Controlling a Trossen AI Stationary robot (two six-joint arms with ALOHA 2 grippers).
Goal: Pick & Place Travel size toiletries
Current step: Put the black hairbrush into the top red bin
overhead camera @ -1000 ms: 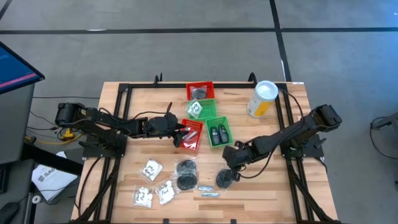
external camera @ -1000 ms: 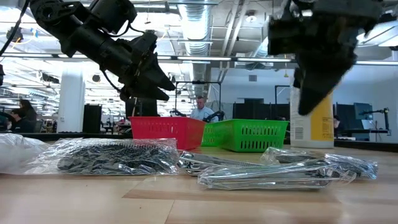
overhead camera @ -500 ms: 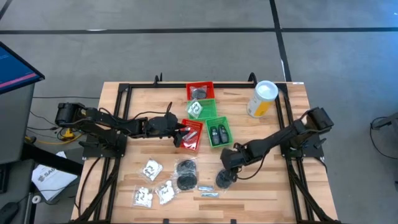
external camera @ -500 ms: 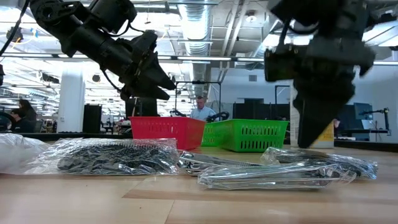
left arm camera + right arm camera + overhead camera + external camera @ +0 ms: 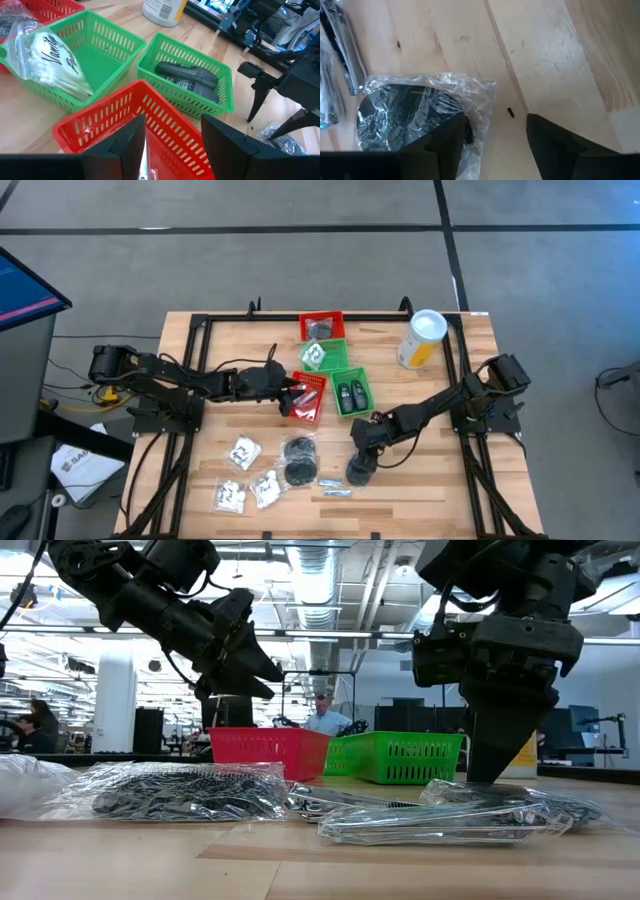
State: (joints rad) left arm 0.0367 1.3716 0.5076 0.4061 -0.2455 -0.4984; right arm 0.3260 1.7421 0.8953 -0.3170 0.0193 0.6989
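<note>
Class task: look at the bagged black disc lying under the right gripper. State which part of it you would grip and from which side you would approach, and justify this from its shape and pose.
Grip the bagged black disc across its round middle, coming straight down from above. It lies flat on the table, so no edge stands up to pinch from the side. The right gripper hangs open over it, one finger over the disc, the other over bare wood, so it should shift towards the disc first.

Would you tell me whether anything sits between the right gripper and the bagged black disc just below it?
Nothing visible does. The right gripper hangs open directly over the bagged black disc, with one finger above the bag's edge and the other over bare table. A silvery sachet lies off to the side, clear of the fingers.
</note>
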